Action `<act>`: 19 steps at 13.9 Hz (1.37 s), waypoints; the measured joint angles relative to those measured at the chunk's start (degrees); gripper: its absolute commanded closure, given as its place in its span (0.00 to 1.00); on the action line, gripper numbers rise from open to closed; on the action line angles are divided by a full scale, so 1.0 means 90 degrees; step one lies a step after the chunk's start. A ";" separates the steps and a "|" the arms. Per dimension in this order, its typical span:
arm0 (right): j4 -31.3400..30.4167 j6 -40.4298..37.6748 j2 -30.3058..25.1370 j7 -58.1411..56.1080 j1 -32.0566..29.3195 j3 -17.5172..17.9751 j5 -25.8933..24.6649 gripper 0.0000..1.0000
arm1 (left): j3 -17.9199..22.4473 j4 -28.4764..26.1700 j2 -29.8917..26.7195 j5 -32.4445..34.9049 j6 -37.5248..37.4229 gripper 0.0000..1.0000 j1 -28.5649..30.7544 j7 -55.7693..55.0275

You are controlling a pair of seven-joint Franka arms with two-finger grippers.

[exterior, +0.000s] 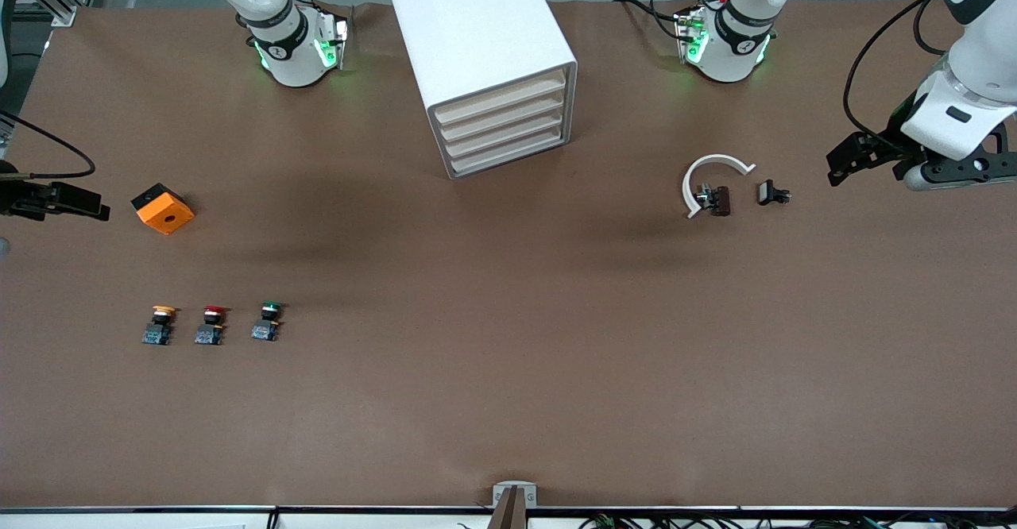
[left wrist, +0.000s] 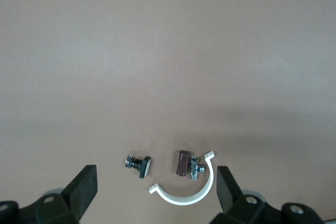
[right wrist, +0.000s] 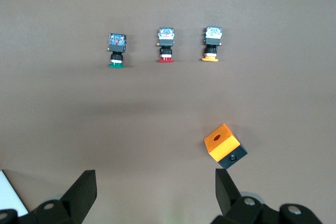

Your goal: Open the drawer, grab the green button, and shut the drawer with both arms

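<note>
The white cabinet (exterior: pixel 477 36) stands at the robots' edge of the table, midway between the two bases. Its four cream drawers (exterior: pixel 504 128) are all shut and face the front camera. The green-capped button (exterior: pixel 267 320) (right wrist: pixel 116 51) lies toward the right arm's end, nearer the front camera, at the cabinet-side end of a row of three. My right gripper (exterior: pixel 87 203) (right wrist: pixel 156 190) hangs open and empty over the table's right-arm end, beside an orange box. My left gripper (exterior: pixel 844 162) (left wrist: pixel 156 190) hangs open and empty over the left arm's end, beside a few small parts.
A red-capped button (exterior: pixel 210 324) and a yellow-capped button (exterior: pixel 159 324) lie beside the green one. An orange box (exterior: pixel 163 208) (right wrist: pixel 224 146) sits farther from the front camera than that row. A white curved clamp (exterior: pixel 711 171) (left wrist: pixel 191 195), a brown piece (exterior: pixel 719 199) and a small black part (exterior: pixel 772 193) lie toward the left arm's end.
</note>
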 measured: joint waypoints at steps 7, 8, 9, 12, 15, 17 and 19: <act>0.0211 -0.0031 -0.0007 0.0000 0.0018 0.0095 0.0001 0.00 | 0.0479 0.1374 0.0584 -0.0002 -0.0327 0.00 -0.0449 -0.0006; 0.0260 -0.0030 -0.0007 0.0001 0.0017 0.0092 0.0001 0.00 | 0.0576 0.1477 0.0603 -0.0002 -0.0458 0.00 -0.0464 0.0009; 0.0349 -0.0029 -0.0007 0.0001 0.0013 0.0084 0.0001 0.00 | 0.0676 0.1545 0.0601 -0.0002 -0.0579 0.00 -0.0467 0.0080; 0.0629 -0.0055 -0.0021 0.0001 -0.0001 0.0059 0.0001 0.00 | 0.0790 0.1875 0.0577 -0.0005 -0.1144 0.00 -0.0462 0.0240; 0.0730 -0.0365 -0.0130 0.0001 -0.0001 0.0056 0.0001 0.00 | 0.0789 0.2111 0.0533 -0.0005 -0.1650 0.00 -0.0496 0.0240; 0.0732 -0.0629 -0.0266 0.0001 -0.0002 0.0050 0.0000 0.00 | 0.0786 0.2109 0.0545 -0.0006 -0.1751 0.00 -0.0514 0.0243; 0.0734 -0.0694 -0.0392 0.0001 -0.0002 0.0052 0.0000 0.00 | 0.0779 0.2108 0.0568 -0.0020 -0.1800 0.00 -0.0556 0.0244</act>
